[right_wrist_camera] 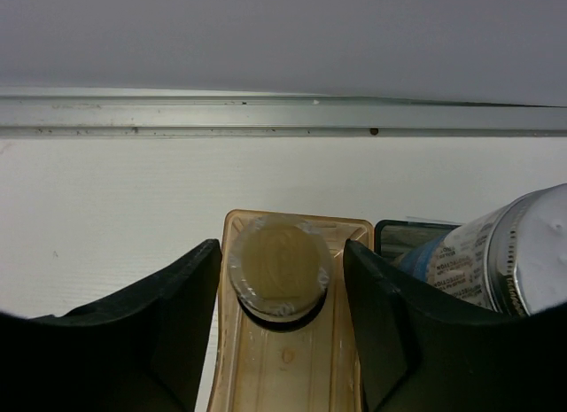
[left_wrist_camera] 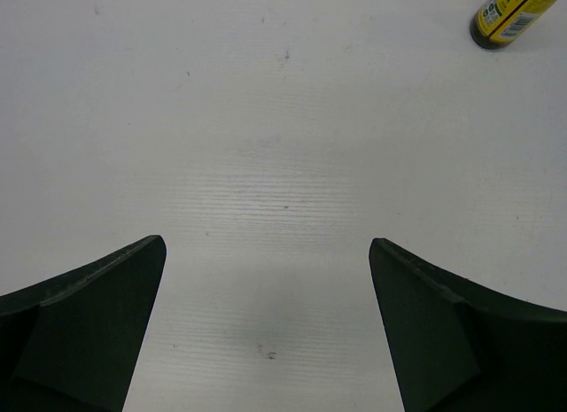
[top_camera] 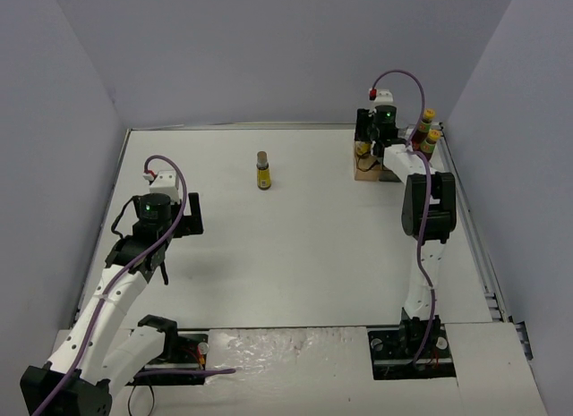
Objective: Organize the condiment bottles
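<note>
First, left gripper (left_wrist_camera: 266, 252): fingers stood wide apart and empty over the bare table (left_wrist_camera: 266, 120), holding nothing.
Loose bottle (top_camera: 263, 172): a small yellow-labelled bottle with a tan cap stood upright and alone on the table, well apart from the tray, with its long axis vertical.
Bearing from the left fingers: the loose bottle (left_wrist_camera: 512, 13) lay ahead and to the right, only its lower body showing at the upper right corner of the wrist view.
Nearer arm: the left, by judgement. The right arm was reaching into the far right corner.
Tray (top_camera: 365, 172): it sat at the far right of the table, under the right arm's wrist.
Seated bottle (right_wrist_camera: 279, 268): a tan-capped bottle stood upright in the orange slot of the tray, seen cap-on from above.
Right gripper (right_wrist_camera: 279, 251): fingers were apart, one to each side of the cap. A sliver of the slot showed on both sides, so the grip was judged slack, not clamped.
Shaker (right_wrist_camera: 518, 252): a silver-lidded one stood just right of the right finger.
Red bottles (top_camera: 430, 130): two with yellow caps stood together beyond the tray, near the right wall.
Coming move: it was judged to need the right fingers swung leftward to straddle the loose bottle.
</note>
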`<action>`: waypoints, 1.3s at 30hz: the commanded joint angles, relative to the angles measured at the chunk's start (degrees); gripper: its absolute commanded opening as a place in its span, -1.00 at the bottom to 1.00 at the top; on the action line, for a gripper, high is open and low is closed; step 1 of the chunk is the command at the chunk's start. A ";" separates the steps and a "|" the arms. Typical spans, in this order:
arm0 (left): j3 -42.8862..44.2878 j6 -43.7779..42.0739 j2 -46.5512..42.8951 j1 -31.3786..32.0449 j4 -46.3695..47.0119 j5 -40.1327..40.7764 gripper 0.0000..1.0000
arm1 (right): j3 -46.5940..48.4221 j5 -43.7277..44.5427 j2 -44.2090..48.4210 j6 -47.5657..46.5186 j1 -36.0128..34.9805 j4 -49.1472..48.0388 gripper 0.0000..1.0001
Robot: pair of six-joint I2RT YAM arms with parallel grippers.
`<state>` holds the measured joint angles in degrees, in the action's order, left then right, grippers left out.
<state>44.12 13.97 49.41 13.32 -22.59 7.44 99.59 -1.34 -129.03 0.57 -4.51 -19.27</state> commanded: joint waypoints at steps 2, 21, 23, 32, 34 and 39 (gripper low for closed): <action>1.94 -0.58 -0.10 -0.49 3.52 -0.44 0.94 | 2.90 0.31 4.87 -1.79 0.21 -4.90 0.31; 2.29 -0.52 -1.53 -0.49 3.25 -0.25 0.94 | -8.62 -11.86 26.48 -2.86 -14.18 0.59 0.94; 2.36 -0.45 -1.81 -0.49 3.25 -0.46 0.94 | -11.18 -11.32 26.77 -2.78 -17.89 -1.18 0.96; 2.26 -0.50 -2.74 -0.40 3.19 -0.85 0.94 | -12.86 -9.52 19.78 -4.44 -31.15 -9.27 0.99; 2.15 -0.53 -3.03 -0.40 3.03 -0.78 0.94 | -12.10 -8.24 17.96 -4.75 -32.07 -10.02 0.99; 2.10 -0.44 -3.35 -0.31 2.64 -0.67 0.94 | -8.84 -6.34 12.99 -5.24 -33.46 -10.25 0.99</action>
<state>44.12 13.93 46.97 13.32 -22.50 7.05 85.50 -10.60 -114.67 -3.29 -37.62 -22.98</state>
